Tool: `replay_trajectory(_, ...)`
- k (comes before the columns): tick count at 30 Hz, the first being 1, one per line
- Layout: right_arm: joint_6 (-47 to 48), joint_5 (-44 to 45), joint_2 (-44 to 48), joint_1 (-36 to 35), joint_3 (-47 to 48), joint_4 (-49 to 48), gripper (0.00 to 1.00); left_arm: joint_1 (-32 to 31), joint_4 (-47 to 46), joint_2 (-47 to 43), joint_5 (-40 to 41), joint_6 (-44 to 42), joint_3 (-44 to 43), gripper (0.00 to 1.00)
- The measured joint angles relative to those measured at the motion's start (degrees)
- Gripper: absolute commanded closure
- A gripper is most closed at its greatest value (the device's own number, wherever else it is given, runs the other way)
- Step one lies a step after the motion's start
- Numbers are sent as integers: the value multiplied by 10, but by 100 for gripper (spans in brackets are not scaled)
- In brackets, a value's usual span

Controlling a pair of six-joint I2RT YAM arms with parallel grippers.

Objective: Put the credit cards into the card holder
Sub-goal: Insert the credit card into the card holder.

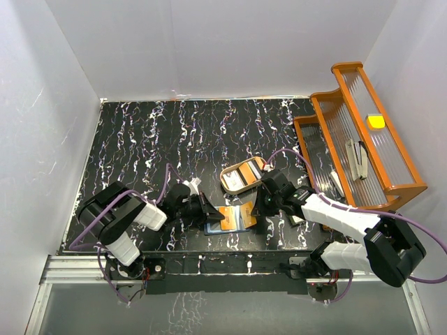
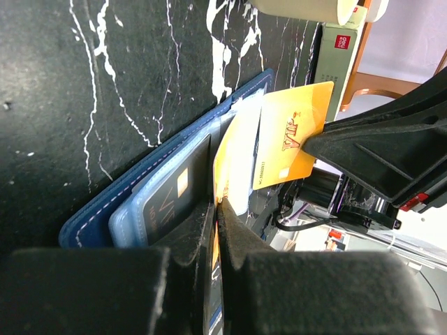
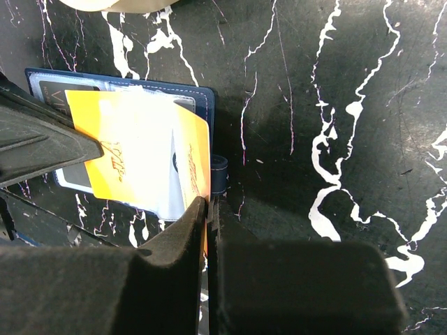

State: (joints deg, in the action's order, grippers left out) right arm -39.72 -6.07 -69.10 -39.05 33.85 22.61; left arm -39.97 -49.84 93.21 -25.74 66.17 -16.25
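My left gripper (image 2: 218, 204) has its fingers pressed together on the thin rim of the left orange card (image 2: 222, 162). The card runs straight ahead of the fingertips. I see it almost edge-on from this hand, so I cannot tell which way its long side lies.

Under it, and out to the left of these fingers, is the card holder (image 2: 126, 192), open and flat on the table (image 1: 140, 139). Its long axis slants away from my left fingertips, forward and to the right, toward my other hand. A dark card (image 2: 171, 202) sits tucked in the pale blue-grey pocket just left of the fingers, its long side across the holder's.

My right gripper (image 3: 207, 201) is closed just as tightly, pinching the right orange card (image 2: 293, 134) by one edge. That card is tilted up off the holder with its printed face turned to my left hand. The lettering runs along its long side, which points away from my left fingertips.

From the right hand, the holder lies ahead and to the left of the fingertips. Its snap tab (image 3: 218, 174) sticks out just beyond them, pointing right. My two hands face each other across the holder, close together. A tan tray (image 1: 223, 180) sits just past the right hand.
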Motion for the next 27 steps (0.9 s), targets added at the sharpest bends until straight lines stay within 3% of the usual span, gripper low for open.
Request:
replay_trajectory(7, 3, -1, 2, 0, 9, 13, 100, -3, 6, 8, -2, 0, -10, 99)
replay_trajectory(13, 25, 20, 9, 0, 108, 94, 100, -4, 25, 3, 0, -8, -19, 76)
replay_trajectory(17, 30, 33, 35, 0, 116, 103, 100, -8, 83, -28, 16, -27, -40, 67)
replay_trajectory(27, 29, 32, 30, 0, 71, 106, 100, -8, 228, -101, 84, -72, -70, 60)
